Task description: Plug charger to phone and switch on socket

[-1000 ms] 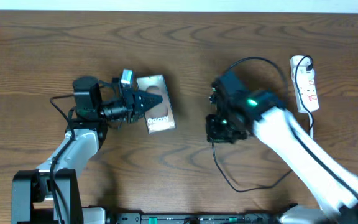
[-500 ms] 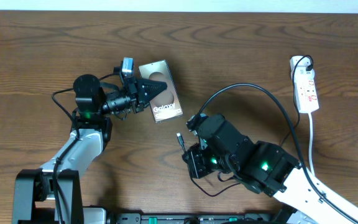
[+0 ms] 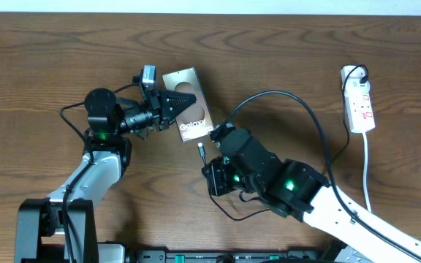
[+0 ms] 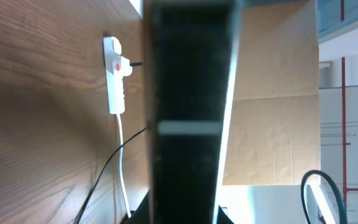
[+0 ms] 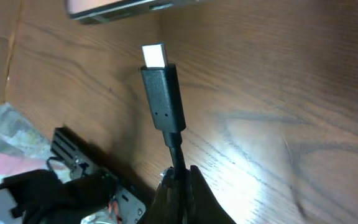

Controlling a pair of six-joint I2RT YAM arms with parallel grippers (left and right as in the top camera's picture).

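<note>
The left gripper (image 3: 181,108) is clamped on the phone (image 3: 194,126), its dark fingers pinching it from the side. The phone sits left of the middle of the table (image 3: 35,58), screen up and slanted, with the "Galaxy" lettering toward its lower end. In the left wrist view the phone (image 4: 188,93) fills the middle as a dark slab seen edge-on (too blurred for any detail).

The right gripper (image 3: 205,164) is closed on the charger (image 3: 269,93), holding the cable just behind the connector (image 3: 201,149). In the right wrist view the fingers (image 5: 201,202) press tight round the thin cable. The connector (image 5: 162,93) stands out beyond them, its metal tip aimed at the phone's edge (image 5: 123,7) but apart from it, so it is not plugged in. From overhead the connector lies just below the phone's lower end, near but not touching.

From the right gripper the cable loops down and to the right, under the arm, toward the socket (image 3: 359,98). The socket lies near the table's right edge, well apart from both grippers. A black plug sits in its far end, and a white cord (image 3: 365,157) runs from it toward the near edge. The left wrist view also shows the socket (image 4: 115,74) with a red mark, though I cannot tell how its switch stands.
</note>
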